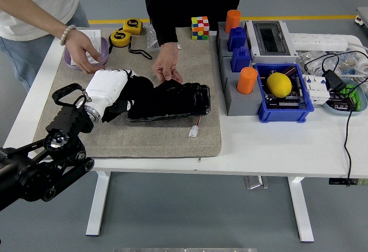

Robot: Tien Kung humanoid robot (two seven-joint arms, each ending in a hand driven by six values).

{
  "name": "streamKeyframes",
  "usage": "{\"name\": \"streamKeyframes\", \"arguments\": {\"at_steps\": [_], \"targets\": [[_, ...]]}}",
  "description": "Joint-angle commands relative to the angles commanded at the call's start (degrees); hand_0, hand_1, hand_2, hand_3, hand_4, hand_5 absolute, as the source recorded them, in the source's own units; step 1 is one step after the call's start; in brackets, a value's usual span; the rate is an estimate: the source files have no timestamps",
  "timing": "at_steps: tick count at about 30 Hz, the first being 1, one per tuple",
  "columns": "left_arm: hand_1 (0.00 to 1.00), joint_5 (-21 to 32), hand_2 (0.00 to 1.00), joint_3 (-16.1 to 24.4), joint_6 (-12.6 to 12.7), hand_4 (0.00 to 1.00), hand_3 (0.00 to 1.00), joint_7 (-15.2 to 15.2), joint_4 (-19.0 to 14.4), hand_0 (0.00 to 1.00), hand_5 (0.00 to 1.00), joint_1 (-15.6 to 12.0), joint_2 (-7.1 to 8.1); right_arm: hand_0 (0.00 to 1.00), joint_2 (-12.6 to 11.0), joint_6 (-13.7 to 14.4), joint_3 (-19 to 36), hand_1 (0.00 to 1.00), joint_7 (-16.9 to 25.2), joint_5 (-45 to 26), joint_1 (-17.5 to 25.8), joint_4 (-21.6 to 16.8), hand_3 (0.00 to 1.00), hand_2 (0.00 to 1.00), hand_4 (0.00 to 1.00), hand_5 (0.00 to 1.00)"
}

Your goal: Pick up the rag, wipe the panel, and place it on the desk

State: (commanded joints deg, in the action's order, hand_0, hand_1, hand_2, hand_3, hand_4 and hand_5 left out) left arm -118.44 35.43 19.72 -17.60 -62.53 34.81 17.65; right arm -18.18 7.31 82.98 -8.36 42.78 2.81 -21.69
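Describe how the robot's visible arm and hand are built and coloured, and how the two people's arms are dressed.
The left arm is black, with round ribbed joint housings and a black loop near the wrist. The left hand has a glossy white shell and black fingers. One person's arm wears a long black sleeve; the other's is bare, with a beaded bracelet.

Left hand reaches in, fingers curled down
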Motion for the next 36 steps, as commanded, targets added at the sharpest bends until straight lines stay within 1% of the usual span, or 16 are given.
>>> {"name": "streamKeyframes", "arguments": {"at_steps": [5,14,23,36], "targets": [[0.137,-0.31,0.418,1.24,0.08,0.096,0.262,0.06,-0.92,0.233,0.002,-0.38,0.28,0.691,0.2,-0.25,-0.02,0.472,-0.07,0.13,0.15,0.29,0.615,0.649,0.998,0.685],[0.136,-0.53,0.418,2.55,0.08,0.104,0.263,0.1,-0.87,0.233,0.002,-0.59,0.68,0.691,0.16,-0.17,-0.14,0.472,-0.12,-0.07,0.07,0.46,0.615,0.649,0.998,0.685],[0.134,-1.03,0.416,3.96,-0.03,0.096,0.262,0.05,-2.85,0.233,0.002,-0.99,1.48,0.691,0.36,-0.52,0.02,0.472,-0.19,0.02,-0.09,0.99,0.615,0.649,0.998,0.685],[0.132,-1.68,0.416,5.25,-0.04,0.093,0.262,0.1,-3.3,0.233,0.002,-1.37,2.16,0.691,0.45,-0.74,0.34,0.472,-0.34,0.27,-0.11,1.2,0.617,0.65,0.998,0.685]]}}
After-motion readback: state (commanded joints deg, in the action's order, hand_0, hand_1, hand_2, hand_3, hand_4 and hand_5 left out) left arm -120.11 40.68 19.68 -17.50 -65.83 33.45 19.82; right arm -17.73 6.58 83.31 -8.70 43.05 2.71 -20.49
